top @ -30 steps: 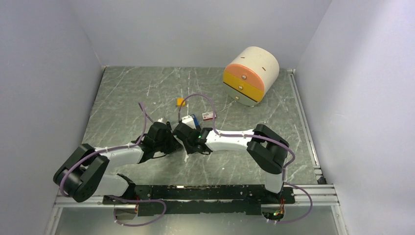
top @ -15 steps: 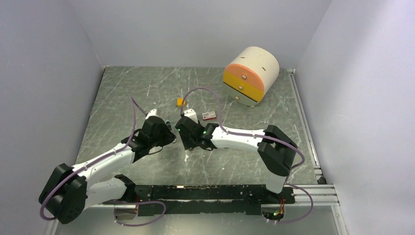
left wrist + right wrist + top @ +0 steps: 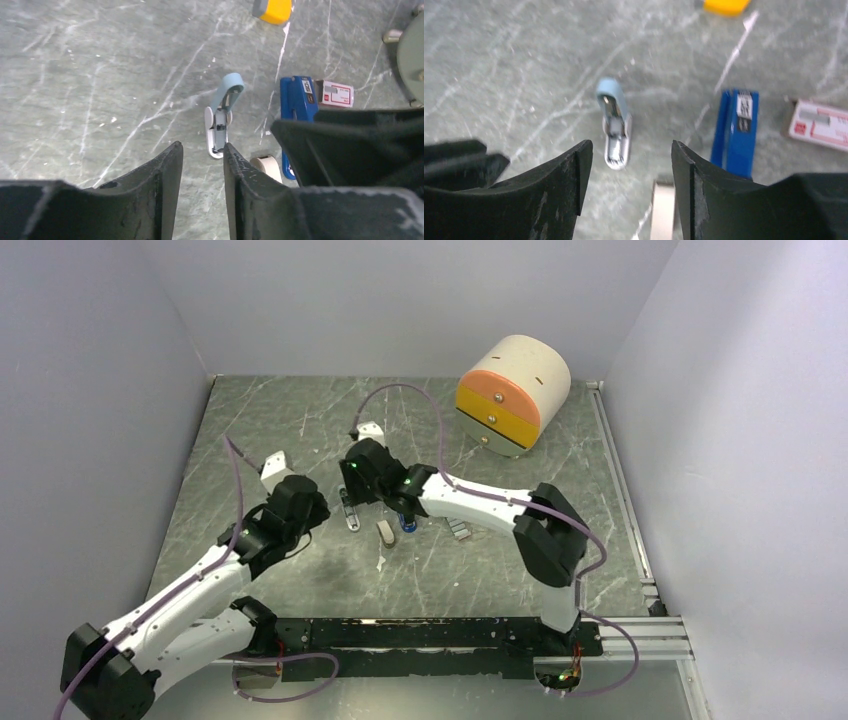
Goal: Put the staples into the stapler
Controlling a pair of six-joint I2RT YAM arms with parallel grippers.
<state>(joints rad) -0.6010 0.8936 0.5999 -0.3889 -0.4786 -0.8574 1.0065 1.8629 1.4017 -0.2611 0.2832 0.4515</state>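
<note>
On the bench (image 3: 250, 420), the right end effector (image 3: 631, 146), jaws wide and empty, is nearer than the narrowly parted, empty left end effector (image 3: 202, 147) to the staples (image 3: 460, 530), which lie at its 4 o'clock in the top view, long axis 10-to-4.

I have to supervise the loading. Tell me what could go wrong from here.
1. The open stapler lies loose on the table, and the left gripper and right gripper are both open and empty. With nothing bracing it, a push could slide it.
2. What looks like the staples lies past the right forearm. Reaching for it may sweep the blue object or the red-and-white box.
</note>
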